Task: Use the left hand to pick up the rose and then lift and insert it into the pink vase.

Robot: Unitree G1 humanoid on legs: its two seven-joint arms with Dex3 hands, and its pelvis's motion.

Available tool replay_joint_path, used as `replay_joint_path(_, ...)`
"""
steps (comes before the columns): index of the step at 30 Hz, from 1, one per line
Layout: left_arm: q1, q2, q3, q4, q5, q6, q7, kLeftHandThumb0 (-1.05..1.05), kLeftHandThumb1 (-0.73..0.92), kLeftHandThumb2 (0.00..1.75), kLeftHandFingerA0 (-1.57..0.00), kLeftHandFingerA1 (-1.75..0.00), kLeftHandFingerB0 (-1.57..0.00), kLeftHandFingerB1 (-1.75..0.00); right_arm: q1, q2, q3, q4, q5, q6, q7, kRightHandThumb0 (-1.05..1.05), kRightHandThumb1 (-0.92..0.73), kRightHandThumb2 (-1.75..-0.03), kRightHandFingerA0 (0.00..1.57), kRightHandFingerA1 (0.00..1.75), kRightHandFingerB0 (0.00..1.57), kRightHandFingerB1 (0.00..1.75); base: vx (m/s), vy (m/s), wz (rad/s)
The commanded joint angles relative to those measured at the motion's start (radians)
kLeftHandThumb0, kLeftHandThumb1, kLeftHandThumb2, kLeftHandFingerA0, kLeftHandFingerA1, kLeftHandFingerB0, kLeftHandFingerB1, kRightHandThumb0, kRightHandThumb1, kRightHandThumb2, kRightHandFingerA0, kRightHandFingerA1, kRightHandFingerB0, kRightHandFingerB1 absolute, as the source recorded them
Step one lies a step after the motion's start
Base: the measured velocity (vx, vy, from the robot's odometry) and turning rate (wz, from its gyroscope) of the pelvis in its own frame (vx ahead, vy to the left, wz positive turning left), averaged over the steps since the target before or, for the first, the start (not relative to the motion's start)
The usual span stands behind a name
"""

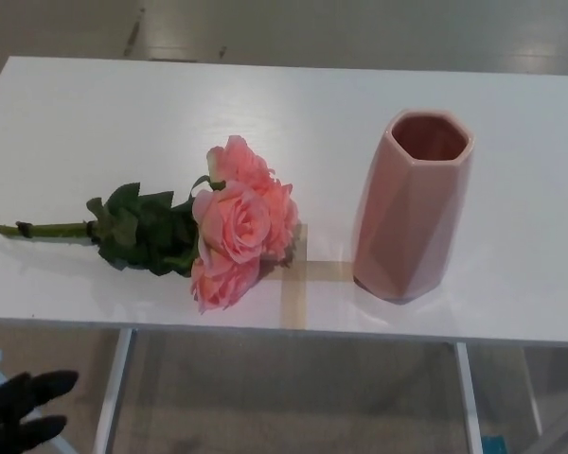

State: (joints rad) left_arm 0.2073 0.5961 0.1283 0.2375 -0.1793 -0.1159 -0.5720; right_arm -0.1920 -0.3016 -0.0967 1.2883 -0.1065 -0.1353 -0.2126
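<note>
While my left hand (19, 409) sits low at bottom-left, below counter (95, 104) edge, fingers (47, 382) spread, holding nothing | rose (232, 222) flat on counter, stem pointing left, well apart from hand | pink vase (412, 203) upright, right of blooms | step: reach, pre-grasp | next: up over edge, pinch stem nr leaves.

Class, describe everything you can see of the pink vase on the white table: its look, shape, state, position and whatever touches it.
The pink vase is tall and faceted, with an angular rim and a glossy, ceramic-looking surface. It stands upright on the white table, toward the right and near the front edge. Its mouth is open and what shows of the inside looks empty. Its base sits at the end of a strip of tan tape. Only the table touches it; the rose bunch lies apart to its left.
</note>
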Motion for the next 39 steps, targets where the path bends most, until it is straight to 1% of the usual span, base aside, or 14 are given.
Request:
replay_joint_path(1, 0.213, 0.308, 0.060, -0.825, -0.628, 0.209, -0.534, -0.31, 0.34, 0.89, -0.04, -0.51, 0.00, -0.48, 0.012, -0.011, -0.005, 0.012, -0.002, -0.010, -0.020, -0.25, -0.66, -0.59, 0.74, 0.45, 0.53, 0.39, 0.00, 0.000, 0.00)
replay_joint_path(15, 0.212, 0.339, 0.336, -1.043, -0.932, 0.229, -0.397, -0.35, 0.32, 0.90, -0.05, -0.51, 0.00, -0.47, 0.009, -0.013, -0.006, 0.009, -0.001, -0.007, -0.019, -0.25, -0.66, -0.59, 0.72, 0.44, 0.53, 0.38, 0.00, 0.000, 0.00)
replay_joint_path(16, 0.206, 0.327, 0.340, -1.053, -0.934, 0.220, -0.358, -0.56, 0.50, 0.55, -0.20, -0.41, -0.17, -0.31, 0.010, -0.012, -0.008, 0.008, 0.001, -0.009, -0.018, -0.25, -0.66, -0.59, 0.72, 0.44, 0.53, 0.39, 0.00, 0.000, 0.00)
replay_joint_path(19, 0.132, 0.268, 0.287, -1.046, -0.877, 0.193, -0.216, -0.47, 0.46, 0.53, -0.20, -0.41, -0.21, -0.33, 0.011, -0.011, -0.005, 0.008, -0.001, -0.010, -0.019, -0.25, -0.65, -0.59, 0.70, 0.44, 0.53, 0.39, 0.00, 0.000, 0.00)
replay_joint_path(20, 0.107, 0.251, 0.267, -1.036, -0.853, 0.189, -0.189, -0.47, 0.46, 0.53, -0.20, -0.41, -0.21, -0.33, 0.011, -0.011, -0.005, 0.008, -0.001, -0.011, -0.018, -0.25, -0.65, -0.59, 0.70, 0.44, 0.53, 0.39, 0.00, 0.000, 0.00)
replay_joint_path(21, 0.004, 0.166, 0.189, -0.985, -0.686, 0.170, -0.080, -0.24, 0.29, 0.84, -0.09, -0.52, -0.07, -0.49, 0.010, -0.012, -0.008, 0.009, 0.002, -0.010, -0.014, -0.25, -0.65, -0.59, 0.70, 0.44, 0.53, 0.39, 0.00, 0.000, 0.00)
replay_joint_path(24, -0.092, 0.113, 0.148, -0.939, -0.512, 0.171, -0.002, -0.20, 0.26, 0.82, -0.08, -0.52, -0.06, -0.48, 0.009, -0.013, -0.011, 0.010, 0.005, -0.009, -0.011, -0.24, -0.66, -0.60, 0.71, 0.44, 0.53, 0.39, 0.00, 0.000, 0.00)
replay_joint_path(25, -0.145, 0.089, 0.124, -0.914, -0.387, 0.174, 0.038, -0.37, 0.37, 0.57, -0.15, -0.35, -0.20, -0.33, 0.011, -0.013, -0.013, 0.010, 0.006, -0.012, -0.008, -0.24, -0.66, -0.60, 0.72, 0.44, 0.53, 0.39, 0.00, 0.000, 0.00)
replay_joint_path(27, -0.250, 0.065, 0.056, -0.837, -0.116, 0.165, 0.111, -0.44, 0.36, 0.59, -0.13, -0.35, -0.19, -0.33, 0.012, -0.014, -0.011, 0.011, 0.004, -0.013, -0.007, -0.24, -0.66, -0.59, 0.73, 0.45, 0.53, 0.39, 0.00, 0.000, 0.00)
replay_joint_path(28, -0.297, 0.062, 0.020, -0.793, -0.019, 0.162, 0.138, -0.26, 0.21, 0.80, -0.02, -0.49, -0.01, -0.45, 0.011, -0.013, -0.011, 0.011, 0.004, -0.012, -0.007, -0.24, -0.65, -0.59, 0.73, 0.45, 0.53, 0.39, 0.00, 0.000, 0.00)
replay_joint_path(30, -0.367, 0.063, -0.041, -0.721, 0.070, 0.198, 0.168, -0.29, 0.19, 0.80, -0.01, -0.49, 0.00, -0.46, 0.009, -0.012, -0.014, 0.010, 0.007, -0.010, -0.003, -0.25, -0.65, -0.59, 0.73, 0.45, 0.54, 0.39, 0.00, 0.000, 0.00)
replay_joint_path(31, -0.410, 0.057, -0.072, -0.672, 0.098, 0.219, 0.181, -0.58, 0.37, 0.69, -0.06, -0.22, -0.11, -0.34, 0.009, -0.012, -0.015, 0.010, 0.009, -0.011, 0.000, -0.24, -0.66, -0.59, 0.73, 0.45, 0.54, 0.39, 0.00, 0.000, 0.00)
replay_joint_path(36, -0.602, 0.060, -0.207, -0.465, 0.251, 0.313, 0.225, -0.60, 0.43, 0.55, 0.00, -0.17, -0.07, -0.25, 0.009, -0.013, -0.014, 0.007, 0.008, -0.010, 0.002, -0.24, -0.65, -0.60, 0.72, 0.44, 0.54, 0.39, 0.00, 0.000, 0.00)
replay_joint_path(39, -0.663, 0.064, -0.256, -0.399, 0.302, 0.342, 0.234, -0.62, 0.40, 0.74, 0.00, 0.00, -0.07, -0.18, 0.005, -0.015, -0.014, 0.007, 0.008, -0.008, 0.002, -0.24, -0.65, -0.59, 0.72, 0.44, 0.55, 0.39, 0.00, 0.000, 0.00)
